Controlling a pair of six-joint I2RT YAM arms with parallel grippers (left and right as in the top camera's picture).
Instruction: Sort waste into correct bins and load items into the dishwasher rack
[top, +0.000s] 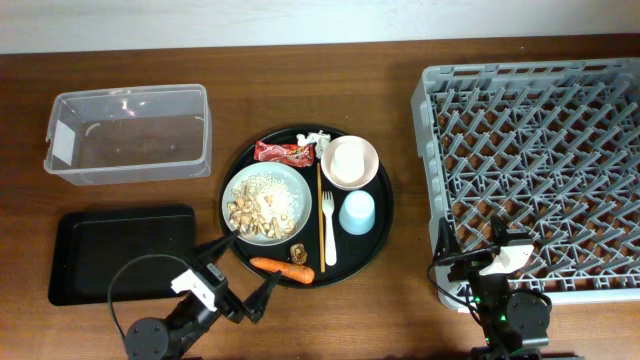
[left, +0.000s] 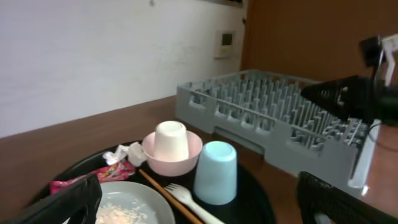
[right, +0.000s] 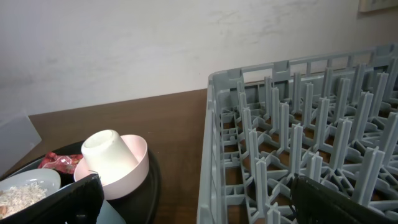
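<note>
The round black tray (top: 384, 205) carries a grey-green plate (top: 266, 203) of rice and brown bits, a red wrapper (top: 284, 151), a white tissue (top: 318, 140), a pink bowl (top: 350, 175) with a cream cup (left: 171, 140) upside down in it, a blue cup (top: 357, 212), a white fork (top: 328, 235), a chopstick (top: 320, 200) and a carrot (top: 282, 267). My left gripper (top: 240, 272) is open and empty at the tray's near-left edge, well above the plate's height. My right gripper (top: 470, 250) is open and empty at the near-left corner of the grey rack (top: 540, 150).
The clear tub (top: 130, 135) stands at the back left, and the shallow black rectangular tray (top: 120, 250) lies in front of it. The rack (right: 298, 137) holds nothing. A strip of bare wooden table runs between the round tray and the rack.
</note>
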